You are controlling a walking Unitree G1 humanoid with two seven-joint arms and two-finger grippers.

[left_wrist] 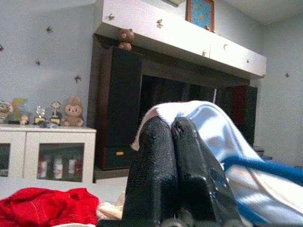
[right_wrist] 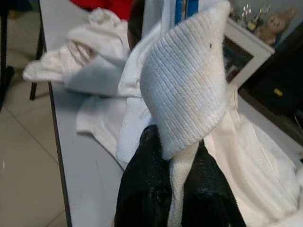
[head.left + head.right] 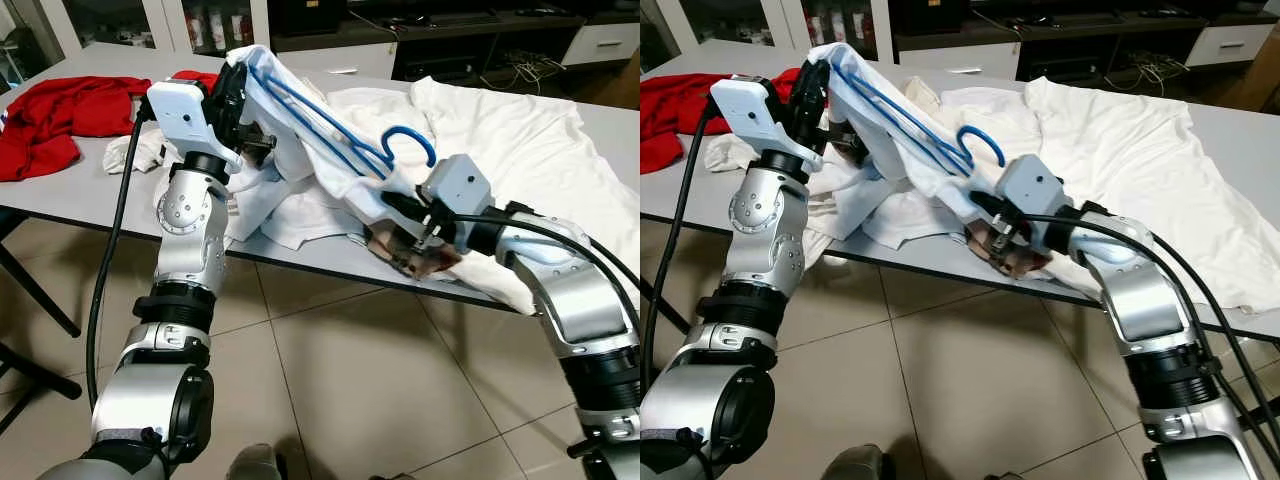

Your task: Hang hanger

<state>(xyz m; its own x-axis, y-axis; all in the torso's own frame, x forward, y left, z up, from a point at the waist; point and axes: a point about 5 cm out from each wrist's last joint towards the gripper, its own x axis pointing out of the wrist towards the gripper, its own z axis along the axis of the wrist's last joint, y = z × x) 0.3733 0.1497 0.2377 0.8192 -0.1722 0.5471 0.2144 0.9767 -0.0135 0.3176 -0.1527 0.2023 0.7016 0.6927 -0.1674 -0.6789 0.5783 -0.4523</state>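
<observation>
Two head cameras sit side by side, looking forward and down from above at the grey surface point(image 3: 70, 190) and the tiled floor point(image 3: 350, 380). Both share that scene, shifted a little sideways. The left wrist camera sits very close behind the left hand point(image 1: 173, 130), looking across the room at a dark cabinet point(image 1: 118, 109). The right wrist camera sits just behind the right hand point(image 2: 182, 163), looking along the surface.

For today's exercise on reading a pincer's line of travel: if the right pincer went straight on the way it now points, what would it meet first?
The right pincer is already shut on the ribbed edge of the white garment. Straight on, it would likely push further into that cloth draped over the blue hanger, though depth is unclear.
</observation>
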